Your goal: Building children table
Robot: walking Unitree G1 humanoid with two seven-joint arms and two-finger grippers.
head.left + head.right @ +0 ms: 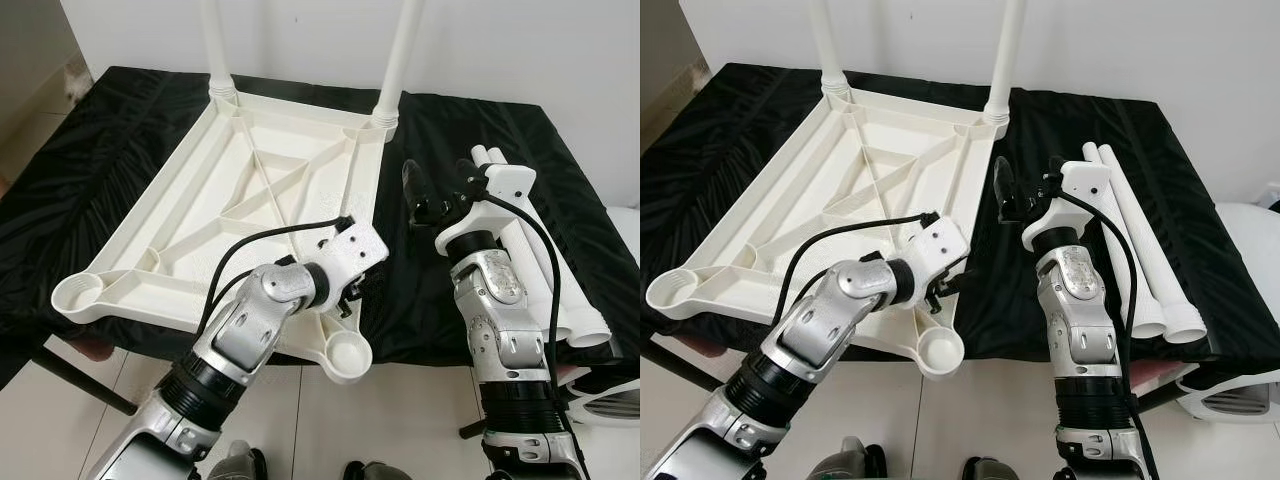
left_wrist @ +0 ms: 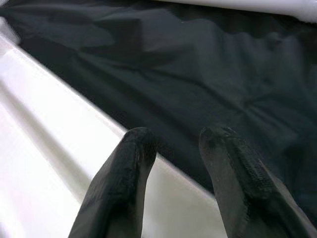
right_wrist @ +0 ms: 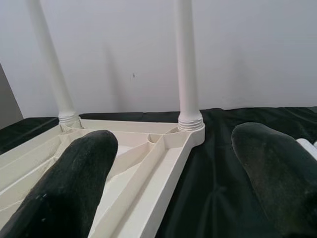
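White tabletop (image 1: 250, 190): upside down, centre frame, 2 legs (image 1: 398, 55) fitted.
Left claw (image 2: 173, 163): open at tabletop edge.
Right claw (image 3: 173, 173): open, empty.
Next: probably take spare leg (image 1: 1140, 250), right side.

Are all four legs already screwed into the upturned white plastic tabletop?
No: two white tube legs lie loose on the black cloth, and the upturned white plastic tabletop's near corner socket stands empty.

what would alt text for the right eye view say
An upside-down white tabletop lies on a black cloth, with two legs screwed in. The left gripper moves above its right edge, the right gripper hovers open, and two loose legs lie beside it.
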